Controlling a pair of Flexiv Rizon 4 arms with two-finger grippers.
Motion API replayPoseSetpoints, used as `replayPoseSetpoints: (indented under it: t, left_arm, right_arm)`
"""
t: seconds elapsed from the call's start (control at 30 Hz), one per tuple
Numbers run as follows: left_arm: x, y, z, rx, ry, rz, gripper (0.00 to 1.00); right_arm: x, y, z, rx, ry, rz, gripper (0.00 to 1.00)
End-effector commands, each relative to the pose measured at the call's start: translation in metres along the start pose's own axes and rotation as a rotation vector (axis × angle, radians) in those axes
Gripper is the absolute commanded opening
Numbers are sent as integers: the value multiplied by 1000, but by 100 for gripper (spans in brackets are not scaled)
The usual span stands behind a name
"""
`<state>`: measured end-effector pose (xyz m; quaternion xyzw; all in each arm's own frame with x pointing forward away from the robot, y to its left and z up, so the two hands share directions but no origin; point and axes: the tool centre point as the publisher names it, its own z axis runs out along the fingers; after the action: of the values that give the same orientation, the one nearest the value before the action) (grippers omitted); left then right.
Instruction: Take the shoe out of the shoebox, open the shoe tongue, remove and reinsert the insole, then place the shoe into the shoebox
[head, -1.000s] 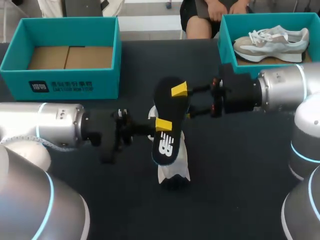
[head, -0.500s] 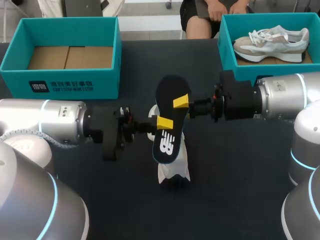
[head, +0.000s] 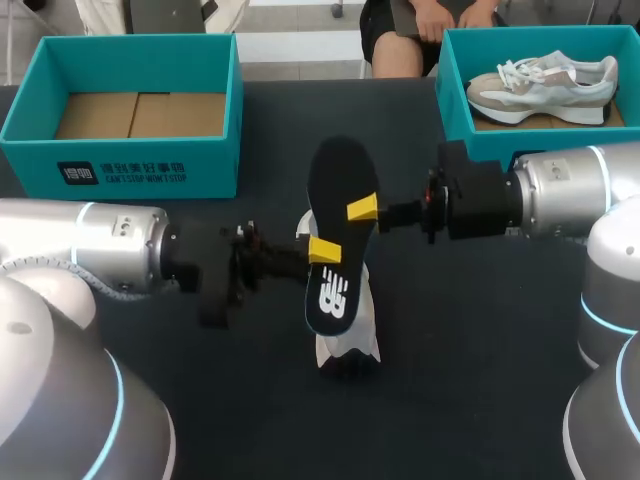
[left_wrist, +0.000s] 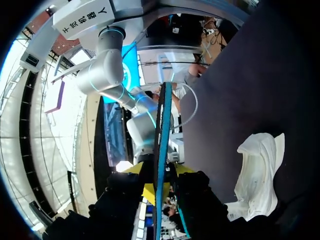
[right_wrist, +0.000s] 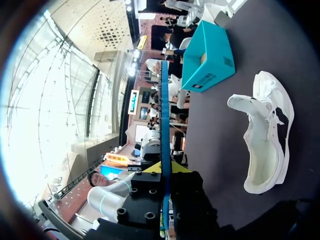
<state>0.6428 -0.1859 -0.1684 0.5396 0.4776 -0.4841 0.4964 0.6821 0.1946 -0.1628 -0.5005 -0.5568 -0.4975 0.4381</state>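
Black insole (head: 335, 230), white logo uppermost, is clamped from both sides: left gripper (head: 322, 250) pinches one long edge, right gripper (head: 362, 208) the other. The white shoe (head: 362, 318) lies just beneath both.

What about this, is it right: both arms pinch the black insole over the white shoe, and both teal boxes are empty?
Not quite. Only the left shoebox is empty; the right shoebox holds a second shoe, as the head view shows. The rest stands: the left gripper and the right gripper both pinch the black insole over the white shoe.
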Motion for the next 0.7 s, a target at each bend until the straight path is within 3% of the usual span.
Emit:
replayPoseSetpoints:
  t: [0.03, 0.27, 0.33, 0.4, 0.5, 0.7]
  left_arm:
    - [3, 1, -34, -43, 14, -27, 100]
    - [-1, 20, -66, -115, 110, -64, 100]
    - [-3, 25, -69, -122, 212, -89, 100]
    - [-5, 30, -71, -138, 391, -146, 100]
    - [-14, 36, -71, -160, 526, -73, 100]
    - [-14, 36, -71, -160, 526, -73, 100]
  right_arm:
    - [-7, 4, 2, 6, 7, 5, 0]
    - [-17, 9, 6, 26, 21, 26, 0]
    - [-19, 10, 9, 35, 19, 37, 0]
    - [-22, 9, 10, 35, 23, 40, 0]
    - [-24, 8, 14, 36, 28, 47, 0]
    - [-29, 6, 17, 41, 33, 62, 0]
